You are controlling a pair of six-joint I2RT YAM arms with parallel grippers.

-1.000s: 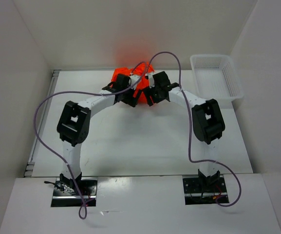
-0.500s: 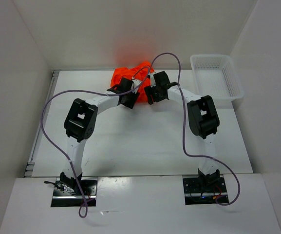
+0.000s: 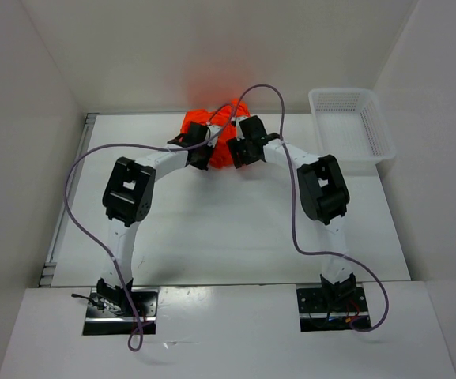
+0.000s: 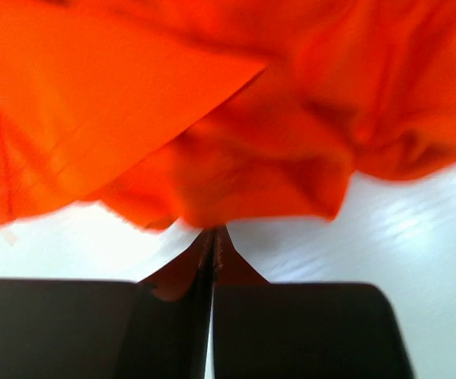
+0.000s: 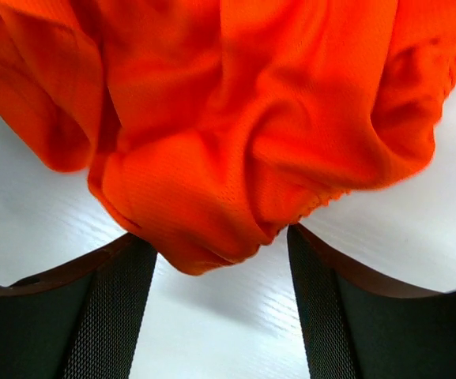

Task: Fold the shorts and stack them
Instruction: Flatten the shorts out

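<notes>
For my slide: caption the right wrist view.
Open right hand straddling a drooping fold of the bunched orange shorts.

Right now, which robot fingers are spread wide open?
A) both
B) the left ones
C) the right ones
C: the right fingers stand wide apart with the orange shorts hanging between them, while the left fingers are pressed together.

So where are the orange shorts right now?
In the top view the shorts sit crumpled at the far middle of the table, between the left gripper and the right gripper, with the white basket off to the right.
</notes>
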